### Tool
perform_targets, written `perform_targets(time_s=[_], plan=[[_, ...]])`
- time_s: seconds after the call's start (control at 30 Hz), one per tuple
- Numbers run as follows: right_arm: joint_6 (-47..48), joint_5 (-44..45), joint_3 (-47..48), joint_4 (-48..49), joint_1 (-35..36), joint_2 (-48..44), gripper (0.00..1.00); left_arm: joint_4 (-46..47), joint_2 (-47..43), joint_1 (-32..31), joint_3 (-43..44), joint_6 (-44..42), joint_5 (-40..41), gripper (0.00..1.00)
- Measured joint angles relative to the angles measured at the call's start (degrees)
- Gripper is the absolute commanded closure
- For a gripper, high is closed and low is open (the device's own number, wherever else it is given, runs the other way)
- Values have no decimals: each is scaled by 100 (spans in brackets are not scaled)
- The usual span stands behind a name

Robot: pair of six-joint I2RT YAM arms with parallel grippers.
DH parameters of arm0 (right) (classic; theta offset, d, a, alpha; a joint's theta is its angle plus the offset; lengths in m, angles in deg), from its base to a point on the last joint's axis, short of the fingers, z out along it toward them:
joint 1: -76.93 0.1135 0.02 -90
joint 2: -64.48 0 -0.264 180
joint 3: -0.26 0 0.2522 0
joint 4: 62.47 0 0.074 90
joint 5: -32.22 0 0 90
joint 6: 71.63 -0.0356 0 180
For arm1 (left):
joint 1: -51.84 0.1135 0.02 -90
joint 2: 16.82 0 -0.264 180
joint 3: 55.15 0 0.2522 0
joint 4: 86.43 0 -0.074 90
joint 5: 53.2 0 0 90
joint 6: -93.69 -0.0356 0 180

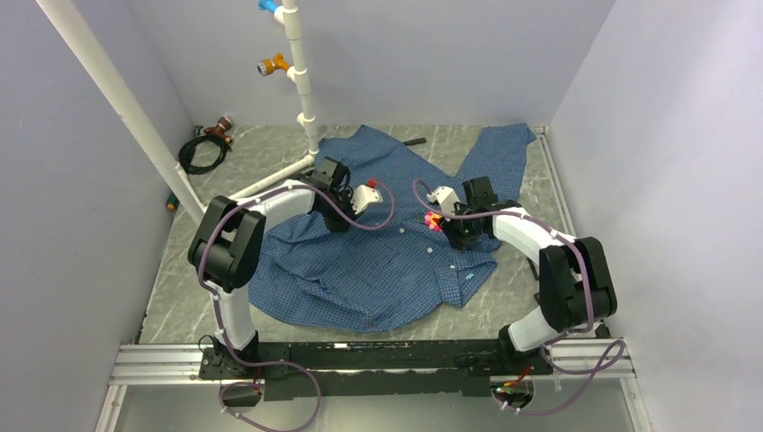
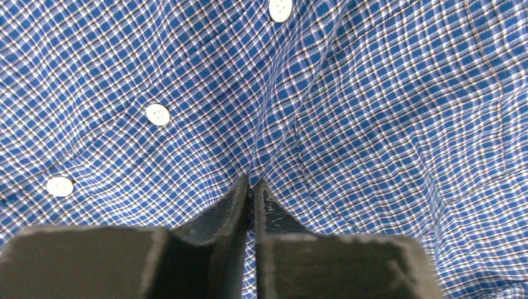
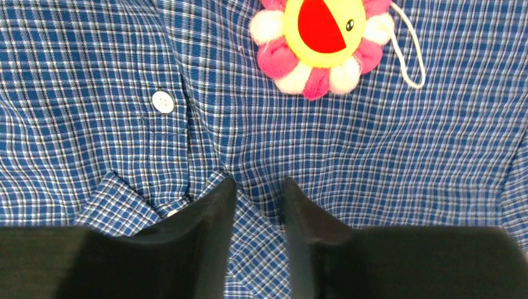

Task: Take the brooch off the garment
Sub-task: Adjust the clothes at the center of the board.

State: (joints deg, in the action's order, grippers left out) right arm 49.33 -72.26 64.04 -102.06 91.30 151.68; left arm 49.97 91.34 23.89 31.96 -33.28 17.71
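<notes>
1. Left gripper (image 2: 252, 185), jaws all but together, pinches a raised fold of the garment (image 2: 386, 124).
2. Right gripper (image 3: 258, 187) hovers low over the cloth, jaws parted, with nothing between them.
3. Just beyond its tips the brooch (image 3: 324, 43) lies on the shirt front, ungrasped. Judging by this, the cloth is held down, while seizing and pulling the brooch free are not yet done.

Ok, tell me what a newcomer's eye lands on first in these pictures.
The brooch first: a flower face with pink and white petals, yellow centre and red mouth, on the blue checked shirt just ahead of the right gripper's open fingers. The shirt lies rumpled across the middle of the table. The left gripper pinches a ridge of its cloth.
</notes>
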Motion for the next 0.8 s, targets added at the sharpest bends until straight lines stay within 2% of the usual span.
perform_targets(time_s=[0.03, 0.07, 0.23, 0.47, 0.57, 0.73, 0.77, 0.8], plan=[[24, 63, -20, -4, 0, 7, 95, 0, 0, 2, 0, -4, 2, 100], [46, 87, -26, -17, 0, 7, 100, -2, 0, 4, -2, -20, 2, 100], [116, -15, -26, -227, 26, -212, 100, 44, -278, 13, -352, -142, 9, 100], [452, -514, -31, -927, 361, -1248, 100, 114, -1856, 76, -1519, -721, 201, 100], [632, -680, -140, -1161, 470, -1344, 100, 240, -2459, 85, -2074, -1060, 278, 100], [909, -848, -382, -1582, 802, -1290, 100, 365, -2933, 85, -2887, -1725, 297, 100], [964, -876, -393, -1674, 927, -1246, 98, 363, -2977, 81, -3003, -1856, 295, 100], [1019, -903, -402, -1757, 1051, -1187, 92, 352, -3014, 72, -3115, -2006, 299, 100]])
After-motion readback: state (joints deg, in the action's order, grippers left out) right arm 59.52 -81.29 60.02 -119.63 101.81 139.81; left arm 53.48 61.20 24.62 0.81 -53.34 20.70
